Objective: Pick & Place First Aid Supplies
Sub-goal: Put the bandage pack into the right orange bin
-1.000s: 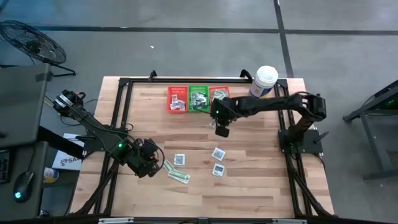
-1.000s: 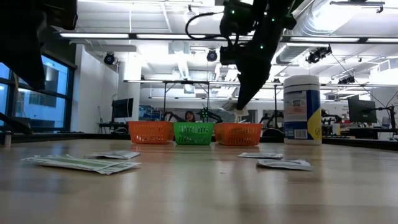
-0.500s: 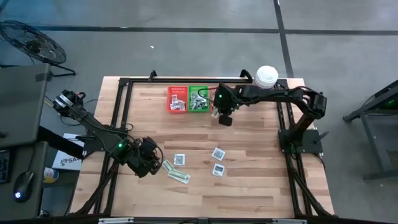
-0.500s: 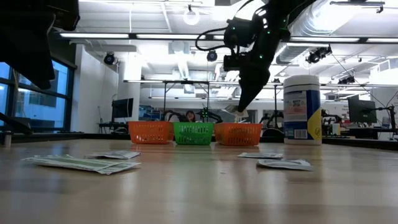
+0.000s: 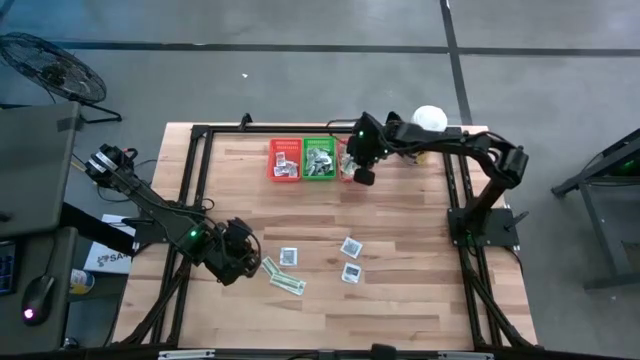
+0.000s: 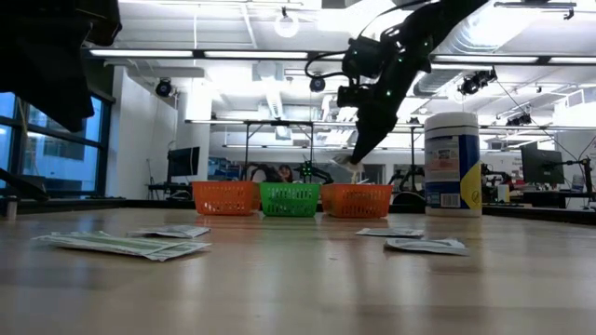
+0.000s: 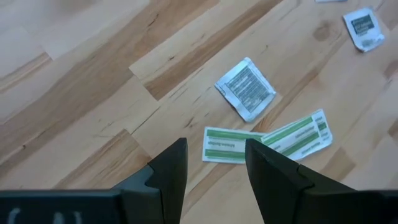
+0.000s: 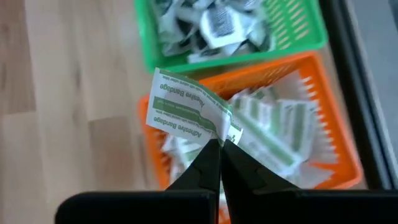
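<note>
Green-and-white bandage strip (image 8: 186, 107) sat clamped in your right gripper (image 8: 219, 144) jaws, above the orange basket (image 8: 329, 134) at the desk's twelve o'clock. Your left gripper (image 7: 214, 163) waited at nine o'clock, jaws apart.

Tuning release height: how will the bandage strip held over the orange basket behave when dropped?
Probably floppy: the strip bends while the shut right gripper pinches it. Likely light, so it may flutter. The orange basket lies beneath.

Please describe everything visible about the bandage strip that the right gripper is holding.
The bandage strip is a narrow white paper packet with green bands and the print "Adhesive Bandage". It is bent near the pinch, and a second strip seems to lie behind it. The right gripper is shut on one end, so it hangs free above the orange basket, which already holds similar strips.
</note>
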`<state>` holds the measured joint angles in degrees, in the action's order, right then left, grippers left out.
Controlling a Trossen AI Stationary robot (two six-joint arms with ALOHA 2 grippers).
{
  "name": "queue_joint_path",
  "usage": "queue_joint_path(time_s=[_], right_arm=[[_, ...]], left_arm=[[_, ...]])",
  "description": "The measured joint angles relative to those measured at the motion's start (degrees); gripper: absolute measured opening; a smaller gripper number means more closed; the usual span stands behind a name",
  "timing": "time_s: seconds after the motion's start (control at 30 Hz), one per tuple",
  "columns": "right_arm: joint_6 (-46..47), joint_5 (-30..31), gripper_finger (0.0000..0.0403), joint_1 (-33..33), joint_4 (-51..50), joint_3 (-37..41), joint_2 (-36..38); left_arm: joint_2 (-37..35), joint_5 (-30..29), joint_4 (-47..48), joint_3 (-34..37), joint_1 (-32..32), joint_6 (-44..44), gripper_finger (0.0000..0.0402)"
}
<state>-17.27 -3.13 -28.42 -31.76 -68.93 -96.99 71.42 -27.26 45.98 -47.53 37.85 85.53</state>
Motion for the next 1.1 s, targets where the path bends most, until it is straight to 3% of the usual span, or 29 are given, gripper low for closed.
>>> queue_joint_path(time_s=[0.37, 0.83, 1.1], right_arm=[[-4.0, -8.0, 0.0, -7.9, 5.3, 0.0, -3.2], [-6.0, -11.9, 0.0002, -10.7, 6.9, 0.0, -8.3], [-6.4, -12.0, 0.0061, -10.6, 6.8, 0.0, -8.3]], left_arm=[[0.0, -1.0, 0.1, 0.0, 0.0, 2.9, 0.0159], [0.0, -2.3, 0.4, 0.0, 0.0, 5.1, 0.0159], [0.0, -2.3, 0.5, 0.0, 0.0, 6.3, 0.0159]])
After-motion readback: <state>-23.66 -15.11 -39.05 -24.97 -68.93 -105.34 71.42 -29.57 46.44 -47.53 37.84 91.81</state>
